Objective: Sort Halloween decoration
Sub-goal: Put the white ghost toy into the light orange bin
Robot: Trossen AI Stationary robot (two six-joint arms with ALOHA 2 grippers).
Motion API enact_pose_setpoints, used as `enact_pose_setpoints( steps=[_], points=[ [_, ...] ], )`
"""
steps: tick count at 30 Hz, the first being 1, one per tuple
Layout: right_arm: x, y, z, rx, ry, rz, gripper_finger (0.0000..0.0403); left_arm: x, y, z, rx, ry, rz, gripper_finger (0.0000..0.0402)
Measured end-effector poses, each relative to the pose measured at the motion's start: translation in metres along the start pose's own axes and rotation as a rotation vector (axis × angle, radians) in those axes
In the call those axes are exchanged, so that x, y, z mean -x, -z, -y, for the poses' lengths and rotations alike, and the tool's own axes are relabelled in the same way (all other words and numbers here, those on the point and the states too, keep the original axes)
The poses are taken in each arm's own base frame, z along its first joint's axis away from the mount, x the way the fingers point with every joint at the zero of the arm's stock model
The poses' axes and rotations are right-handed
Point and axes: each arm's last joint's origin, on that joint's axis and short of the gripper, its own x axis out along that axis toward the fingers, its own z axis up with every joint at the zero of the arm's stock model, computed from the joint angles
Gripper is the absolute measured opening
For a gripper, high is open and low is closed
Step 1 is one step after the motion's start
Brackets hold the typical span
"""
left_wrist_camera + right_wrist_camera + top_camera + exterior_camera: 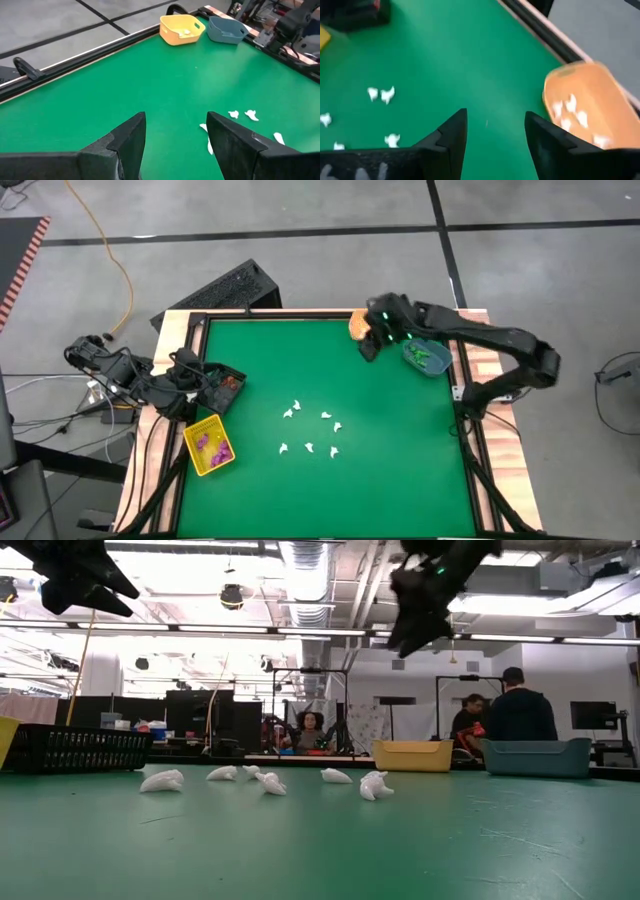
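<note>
Several tiny white trinkets (pixel 310 430) lie loose on the green mat in the middle of the table; they also show in the low view (pixel 270 782). More white trinkets lie in the orange bin (pixel 580 112) at the far edge. Green trinkets sit in the blue bin (pixel 428 358), purple ones in the yellow bin (pixel 209 447), reddish-brown ones in the black bin (pixel 226 387). My right gripper (pixel 495 131) is open and empty, raised above the mat beside the orange bin (pixel 358 326). My left gripper (pixel 175 131) is open and empty, above the table's left side near the black bin.
The mat has a raised dark frame with wooden borders (pixel 480 370). A keyboard-like black object (pixel 225 288) lies beyond the far edge. People (pixel 510 710) stand in the room behind the table. Bare green mat lies between the trinkets and the bins.
</note>
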Motion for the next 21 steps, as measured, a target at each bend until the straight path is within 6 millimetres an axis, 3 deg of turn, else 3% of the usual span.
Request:
enact_pose_setpoints(
  steps=[5, 13, 21],
  points=[
    [0.017, 0.055, -0.031, -0.060, -0.018, -0.025, 0.0186, 0.000, 0.001, 0.001, -0.007, 0.030, -0.028, 0.0199],
    [0.010, 0.146, -0.094, -0.196, -0.180, 0.129, 0.0185, 0.000, 0.001, 0.001, -0.022, 0.037, -0.037, 0.0199],
    [-0.013, 0.189, -0.157, -0.100, -0.261, 0.284, 0.0185, 0.000, 0.001, 0.001, -0.033, 0.037, -0.037, 0.0199]
  ],
)
